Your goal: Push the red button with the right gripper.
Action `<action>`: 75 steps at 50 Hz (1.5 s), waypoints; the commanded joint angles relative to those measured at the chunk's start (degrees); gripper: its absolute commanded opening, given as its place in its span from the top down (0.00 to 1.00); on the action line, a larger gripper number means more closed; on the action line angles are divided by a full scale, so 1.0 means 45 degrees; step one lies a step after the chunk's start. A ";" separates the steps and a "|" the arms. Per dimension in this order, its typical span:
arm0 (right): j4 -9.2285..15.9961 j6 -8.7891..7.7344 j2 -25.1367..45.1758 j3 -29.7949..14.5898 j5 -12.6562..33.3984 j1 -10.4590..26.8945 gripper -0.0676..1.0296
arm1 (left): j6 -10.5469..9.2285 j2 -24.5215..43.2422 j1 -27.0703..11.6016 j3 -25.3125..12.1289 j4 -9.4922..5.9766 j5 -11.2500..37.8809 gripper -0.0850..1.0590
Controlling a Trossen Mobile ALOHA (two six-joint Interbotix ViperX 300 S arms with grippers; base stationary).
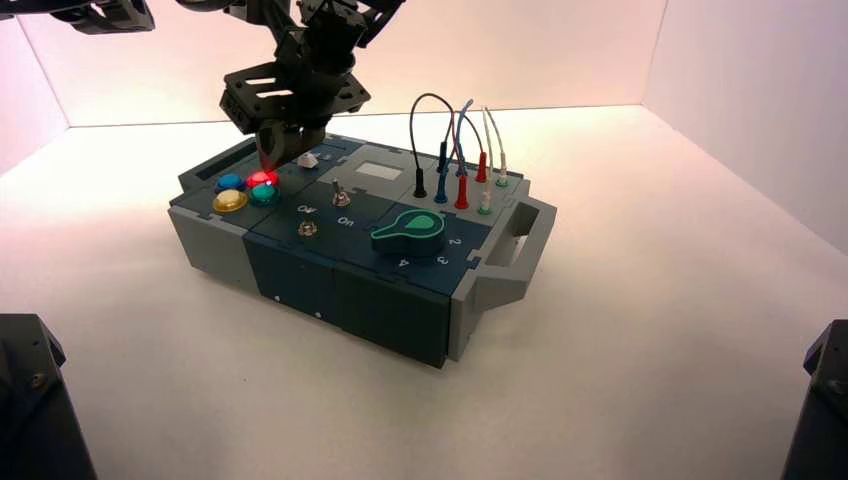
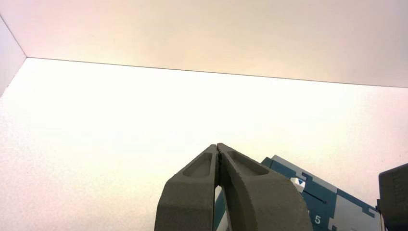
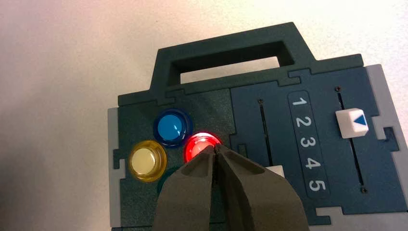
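The red button glows brightly among the coloured buttons at the left end of the box. My right gripper is shut, and its joined fingertips rest on the edge of the lit dome. From above, the right gripper comes down steeply onto the red button. My left gripper is shut on nothing and hangs in the air to the left of the box. Its arm shows at the top left of the high view.
Around the red button sit a blue button, a yellow button and a green button. A white slider handle stands level with the 2. Further right are a toggle switch, a green knob and plugged wires.
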 commanded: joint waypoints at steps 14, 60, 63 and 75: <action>0.0039 0.0000 -0.0215 -0.0273 0.0059 0.0039 0.96 | 0.0000 -0.0039 0.0078 -0.0137 0.0000 -0.0078 0.95; -0.0117 0.0000 -0.1348 -0.0332 0.0410 0.0020 0.96 | 0.0000 -0.0039 0.0137 -0.0137 0.0000 -0.0078 0.95; -0.0117 0.0000 -0.1348 -0.0332 0.0430 0.0000 0.96 | 0.0000 -0.0020 0.0137 -0.0137 0.0000 -0.0059 0.95; -0.0176 0.0000 -0.1836 -0.0059 0.0352 -0.0762 0.96 | 0.0000 0.0020 0.0156 -0.0156 0.0000 -0.0078 0.95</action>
